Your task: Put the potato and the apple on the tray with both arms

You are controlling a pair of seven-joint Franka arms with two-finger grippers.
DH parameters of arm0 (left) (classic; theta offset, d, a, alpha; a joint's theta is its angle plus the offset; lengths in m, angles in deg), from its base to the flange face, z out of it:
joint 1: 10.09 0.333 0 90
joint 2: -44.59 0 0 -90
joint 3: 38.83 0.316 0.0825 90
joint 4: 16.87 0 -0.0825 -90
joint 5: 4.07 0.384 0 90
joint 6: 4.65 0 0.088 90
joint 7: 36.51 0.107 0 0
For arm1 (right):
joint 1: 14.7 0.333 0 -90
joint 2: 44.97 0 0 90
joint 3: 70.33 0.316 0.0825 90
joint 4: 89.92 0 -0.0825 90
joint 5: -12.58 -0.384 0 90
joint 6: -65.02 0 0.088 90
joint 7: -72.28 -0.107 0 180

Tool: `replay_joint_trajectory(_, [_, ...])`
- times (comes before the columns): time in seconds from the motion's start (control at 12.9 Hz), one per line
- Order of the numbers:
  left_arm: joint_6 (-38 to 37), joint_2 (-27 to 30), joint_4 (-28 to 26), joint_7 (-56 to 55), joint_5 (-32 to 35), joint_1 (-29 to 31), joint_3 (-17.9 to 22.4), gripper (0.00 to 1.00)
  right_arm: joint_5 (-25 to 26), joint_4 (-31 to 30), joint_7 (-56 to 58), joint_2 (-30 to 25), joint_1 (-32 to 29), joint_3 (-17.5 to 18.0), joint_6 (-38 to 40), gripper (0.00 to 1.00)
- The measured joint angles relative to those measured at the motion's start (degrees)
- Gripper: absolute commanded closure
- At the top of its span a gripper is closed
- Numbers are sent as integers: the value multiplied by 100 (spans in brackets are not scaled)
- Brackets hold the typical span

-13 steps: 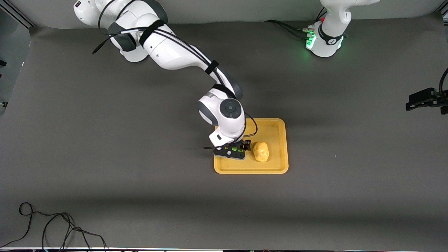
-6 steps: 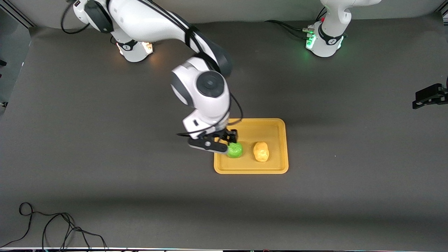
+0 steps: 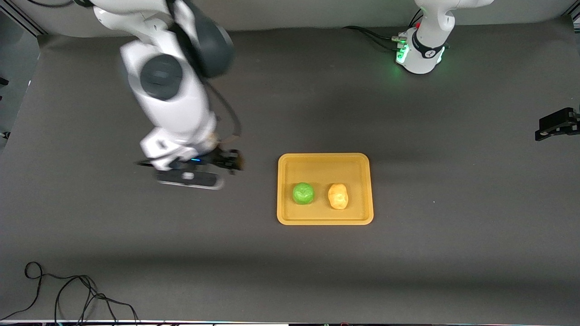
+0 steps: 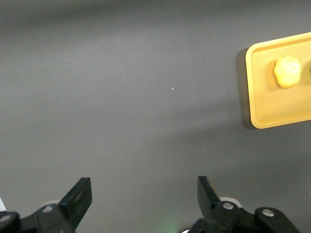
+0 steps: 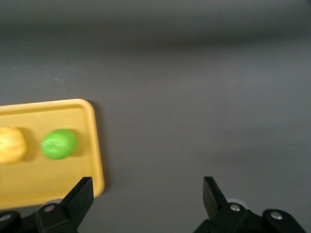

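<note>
On the dark table mat (image 3: 408, 271) we see the apple (image 3: 303, 194) at nine o'clock of the potato (image 3: 338, 196), both on the tray (image 3: 324, 220); the right gripper (image 3: 206, 170) and the left gripper (image 4: 143, 201) hang wide and empty. Nothing seems left.

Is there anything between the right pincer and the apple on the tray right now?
Nothing visible. The apple lies on the tray beside the potato. The right pincer, open and empty, is over bare table toward the right arm's end; only the tray's low rim lies between. The left pincer waits open, off toward the left arm's end.
</note>
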Motion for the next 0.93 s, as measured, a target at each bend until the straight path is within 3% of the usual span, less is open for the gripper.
replay_joint_trajectory(0.23, [0, -2, 0, -1, -2, -1, 8, 2, -208, -1049, 1499, -1098, -989, -9, 17, 0])
replay_joint_trajectory(0.47, [0, -5, 0, -4, -2, 1, 27, 0, -300, -1775, 2786, -1836, -2064, -10, -4, 0])
replay_joint_trajectory(0.7, [3, -5, 0, -8, -2, 12, 58, 0, -316, -2018, 3434, -2024, -2710, -6, -63, 0])
replay_joint_trajectory(0.93, [3, -6, 0, -8, -2, 39, 71, 1, -317, -2053, 3499, -2024, -2845, -71, -63, 0])
